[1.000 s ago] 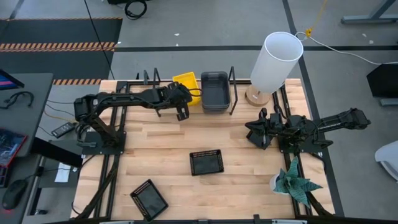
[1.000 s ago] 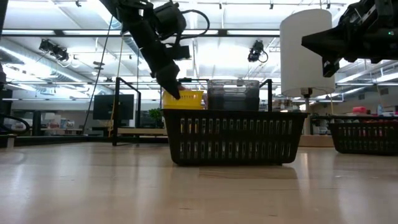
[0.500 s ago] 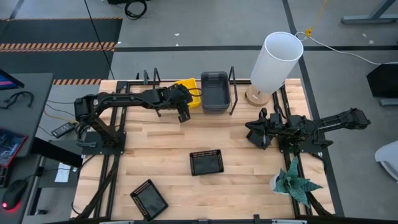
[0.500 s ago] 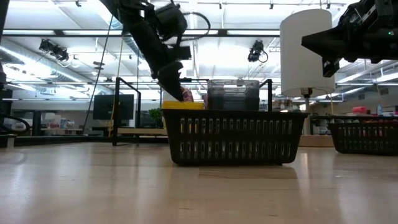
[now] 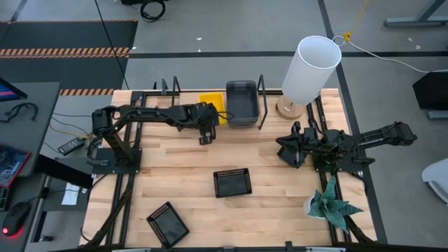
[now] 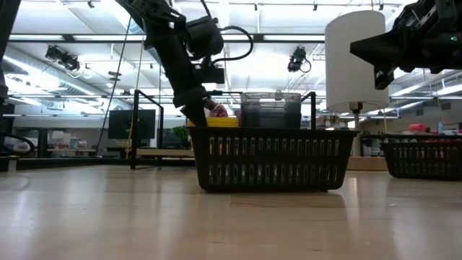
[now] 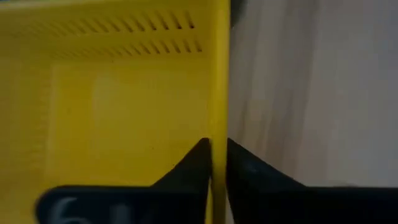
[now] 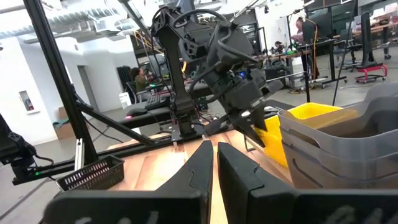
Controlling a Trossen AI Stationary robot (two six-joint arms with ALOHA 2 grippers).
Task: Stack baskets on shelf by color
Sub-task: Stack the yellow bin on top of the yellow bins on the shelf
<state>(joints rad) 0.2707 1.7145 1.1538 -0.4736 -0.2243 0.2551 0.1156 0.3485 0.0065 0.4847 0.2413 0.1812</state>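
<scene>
Left gripper (image 7: 216, 163) clamped on rim of yellow basket (image 5: 212, 106), at the shelf (image 5: 187, 98) along the table's far edge, just beside grey basket (image 5: 241, 102); right gripper (image 8: 211, 163) fingers together, idle at right side; three black mesh baskets (image 5: 232, 183) lie on the table (image 5: 273, 182), well apart.

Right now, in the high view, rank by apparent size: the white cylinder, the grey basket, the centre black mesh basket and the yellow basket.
1. white cylinder, though it stands tall, nearer the camera.
2. grey basket.
3. centre black mesh basket.
4. yellow basket, partly hidden by the left gripper gripping its wall.
</scene>
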